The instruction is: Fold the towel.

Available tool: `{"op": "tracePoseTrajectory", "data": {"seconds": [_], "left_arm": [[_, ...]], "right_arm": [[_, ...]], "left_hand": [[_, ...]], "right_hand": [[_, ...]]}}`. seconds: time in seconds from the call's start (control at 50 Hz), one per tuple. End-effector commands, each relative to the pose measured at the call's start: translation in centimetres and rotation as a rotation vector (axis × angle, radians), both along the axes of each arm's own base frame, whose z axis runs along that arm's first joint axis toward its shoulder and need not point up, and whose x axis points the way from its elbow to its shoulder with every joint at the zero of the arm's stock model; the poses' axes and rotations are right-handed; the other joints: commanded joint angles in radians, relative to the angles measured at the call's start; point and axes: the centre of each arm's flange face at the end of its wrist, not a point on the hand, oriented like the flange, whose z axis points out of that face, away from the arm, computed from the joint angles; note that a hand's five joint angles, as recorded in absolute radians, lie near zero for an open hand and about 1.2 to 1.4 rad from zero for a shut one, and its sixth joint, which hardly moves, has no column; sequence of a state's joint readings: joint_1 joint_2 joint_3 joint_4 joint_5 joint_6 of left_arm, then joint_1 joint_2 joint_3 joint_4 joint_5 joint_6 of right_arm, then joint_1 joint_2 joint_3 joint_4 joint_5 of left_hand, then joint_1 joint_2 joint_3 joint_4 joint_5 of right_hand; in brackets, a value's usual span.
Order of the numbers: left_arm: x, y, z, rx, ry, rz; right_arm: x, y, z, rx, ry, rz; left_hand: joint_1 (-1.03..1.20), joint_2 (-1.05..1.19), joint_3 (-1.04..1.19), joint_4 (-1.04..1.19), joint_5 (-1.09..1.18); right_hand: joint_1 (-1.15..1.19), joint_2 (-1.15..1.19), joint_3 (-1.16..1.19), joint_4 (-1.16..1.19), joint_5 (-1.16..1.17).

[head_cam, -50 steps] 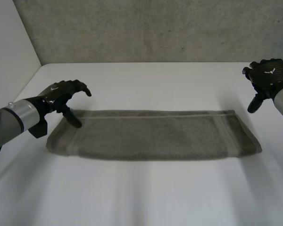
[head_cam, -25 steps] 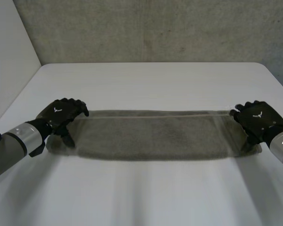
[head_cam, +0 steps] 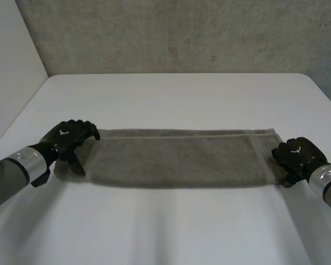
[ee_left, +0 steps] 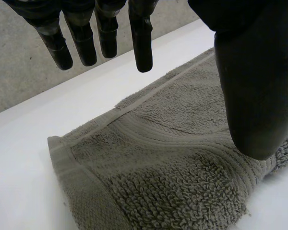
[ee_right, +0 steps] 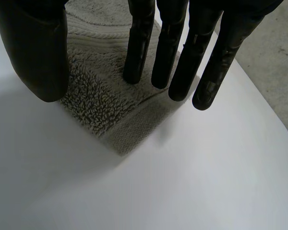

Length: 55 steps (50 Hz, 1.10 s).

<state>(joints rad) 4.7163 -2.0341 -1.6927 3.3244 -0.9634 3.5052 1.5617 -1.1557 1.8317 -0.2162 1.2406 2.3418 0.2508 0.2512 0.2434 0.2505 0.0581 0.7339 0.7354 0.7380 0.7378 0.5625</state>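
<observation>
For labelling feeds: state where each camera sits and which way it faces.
Head view: behind and between the arms, looking down at the table; shows both, with left hand and right hand at the towel ends.
Left wrist view: on that wrist, along the palm; fingers and thumb above a towel corner.
Right wrist view: likewise, at the opposite end's corner.
All views share towel and table.

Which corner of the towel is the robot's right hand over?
The right corner nearest the robot: the right hand is above the towel there, fingers partly curled, while the far right corner lies bare.
</observation>
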Motion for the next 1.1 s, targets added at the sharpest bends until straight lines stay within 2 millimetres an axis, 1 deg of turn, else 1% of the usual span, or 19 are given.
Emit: {"op": "tracePoseTrajectory", "data": {"seconds": [0.02, 0.18, 0.36, 0.5, 0.58, 0.64, 0.68, 0.74, 0.78, 0.8, 0.84, 0.86, 0.9, 0.96, 0.98, 1.0, 1.02, 1.04, 1.1], "left_arm": [[0.0, 0.1, 0.1, -0.001, 0.0, -0.001], [0.0, 0.1, 0.2, -0.001, 0.001, 0.001], [0.0, 0.2, 0.3, 0.003, 0.002, 0.002], [0.5, -0.1, 0.4, 0.001, 0.003, 0.016], [0.6, -0.2, 0.4, -0.001, 0.003, 0.019], [0.5, -0.1, 0.5, -0.002, 0.005, 0.018], [0.5, -0.1, 0.7, -0.007, 0.006, 0.018], [0.5, 0.0, 0.9, -0.01, 0.007, 0.021], [0.5, 0.1, 0.9, -0.007, 0.01, 0.02], [0.5, 0.1, 0.9, -0.007, 0.01, 0.02], [0.4, 0.3, 1.0, -0.008, 0.01, 0.017], [0.4, 0.3, 1.0, -0.008, 0.01, 0.017], [0.3, 0.4, 1.3, -0.017, 0.01, 0.014], [0.2, 0.4, 1.5, -0.022, 0.01, 0.013], [0.2, 0.5, 1.5, -0.022, 0.01, 0.011], [0.1, 0.5, 1.5, -0.022, 0.01, 0.009], [0.1, 0.5, 1.5, -0.022, 0.01, 0.009], [0.1, 0.6, 1.4, -0.019, 0.011, 0.008], [0.1, 0.7, 1.4, -0.013, 0.011, 0.008]], "right_arm": [[-0.1, -0.4, -0.4, 0.01, -0.001, -0.006], [-1.1, -0.9, -0.1, 0.0, -0.002, -0.035], [-4.0, -2.6, 0.6, -0.023, 0.003, -0.124], [-10.2, -5.3, 4.3, -0.106, 0.067, -0.275], [-10.7, -6.2, 6.4, -0.141, 0.097, -0.277], [-7.5, -6.4, 8.9, -0.175, 0.073, -0.213], [-2.0, -5.6, 11.8, -0.229, 0.007, -0.114], [0.8, -4.8, 12.8, -0.248, -0.032, -0.064], [6.8, -2.4, 14.1, -0.275, -0.098, 0.058], [6.8, -2.4, 14.1, -0.275, -0.099, 0.058], [14.0, 1.9, 13.7, -0.265, -0.144, 0.237], [14.1, 1.9, 13.7, -0.265, -0.145, 0.238], [20.2, 7.2, 12.4, -0.246, -0.165, 0.396], [22.0, 9.0, 11.4, -0.235, -0.162, 0.44], [23.4, 10.2, 10.0, -0.215, -0.148, 0.466], [24.3, 11.3, 8.2, -0.188, -0.117, 0.486], [24.3, 11.3, 8.2, -0.188, -0.117, 0.486], [24.8, 12.1, 6.6, -0.157, -0.088, 0.495], [24.6, 12.4, 4.7, -0.122, -0.042, 0.47]], "left_hand": [[-0.023, -0.023, -0.015, -0.022, -0.004], [-0.023, -0.023, -0.015, -0.022, -0.004], [-0.023, -0.023, -0.015, -0.022, -0.004], [-0.023, -0.023, -0.015, -0.022, -0.004], [-0.023, -0.023, -0.015, -0.022, -0.004], [-0.023, -0.023, -0.015, -0.022, -0.004], [-0.023, -0.023, -0.015, -0.022, -0.004], [-0.023, -0.023, -0.015, -0.022, -0.004], [-0.023, -0.023, -0.015, -0.022, -0.004], [-0.023, -0.023, -0.015, -0.022, -0.004], [-0.026, -0.026, -0.018, -0.025, -0.007], [-0.026, -0.026, -0.018, -0.025, -0.007], [-0.026, -0.026, -0.018, -0.025, -0.007], [-0.026, -0.026, -0.018, -0.025, -0.007], [-0.026, -0.026, -0.018, -0.025, -0.007], [-0.026, -0.026, -0.018, -0.025, -0.007], [-0.026, -0.026, -0.018, -0.025, -0.007], [-0.026, -0.026, -0.018, -0.025, -0.007], [-0.026, -0.026, -0.018, -0.025, -0.007]], "right_hand": [[0.108, 0.106, 0.104, 0.104, 0.105], [0.661, 0.66, 0.657, 0.657, 0.658], [0.662, 0.661, 0.658, 0.658, 0.659], [0.662, 0.661, 0.658, 0.658, 0.659], [0.662, 0.661, 0.658, 0.658, 0.659], [0.662, 0.661, 0.658, 0.658, 0.659], [0.662, 0.661, 0.658, 0.658, 0.659], [0.662, 0.661, 0.658, 0.658, 0.659], [0.662, 0.661, 0.658, 0.658, 0.659], [0.662, 0.661, 0.658, 0.658, 0.659], [0.662, 0.661, 0.658, 0.658, 0.659], [0.662, 0.661, 0.658, 0.658, 0.659], [0.662, 0.661, 0.658, 0.658, 0.659], [0.662, 0.661, 0.658, 0.658, 0.659], [0.498, 0.496, 0.494, 0.494, 0.495], [0.002, 0.001, -0.002, -0.002, -0.001], [-0.003, -0.004, -0.007, -0.007, -0.006], [-0.462, -0.464, -0.466, -0.466, -0.465], [-0.559, -0.561, -0.563, -0.563, -0.562]]}}
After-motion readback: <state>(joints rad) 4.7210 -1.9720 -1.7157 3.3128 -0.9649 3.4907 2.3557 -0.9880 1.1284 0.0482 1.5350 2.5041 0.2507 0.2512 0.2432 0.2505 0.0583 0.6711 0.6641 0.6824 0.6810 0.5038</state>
